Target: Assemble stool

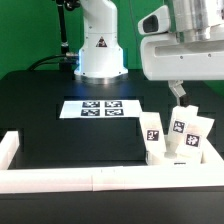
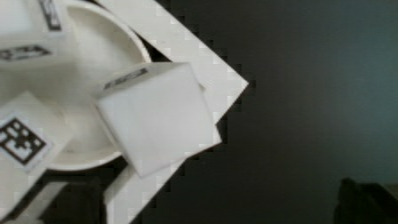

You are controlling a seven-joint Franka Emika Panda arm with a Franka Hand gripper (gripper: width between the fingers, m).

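The stool parts sit in the corner of the white rails at the exterior view's right. Three chunky white legs (image 1: 178,128) with black-and-white tags stand upright, close together. In the wrist view the round seat disc (image 2: 93,50) lies under them, with one plain-faced leg (image 2: 160,118) and two tagged legs (image 2: 22,140) on it. I cannot tell whether the legs are fixed to the seat. My gripper (image 1: 179,93) hangs just above the legs. In the wrist view the gripper (image 2: 214,205) shows two dark fingertips (image 2: 365,198) far apart, with nothing between them.
The marker board (image 1: 100,108) lies on the black table near the robot base (image 1: 100,50). White border rails (image 1: 70,178) run along the near edge and the exterior view's left side. A rail corner (image 2: 214,60) borders the seat.
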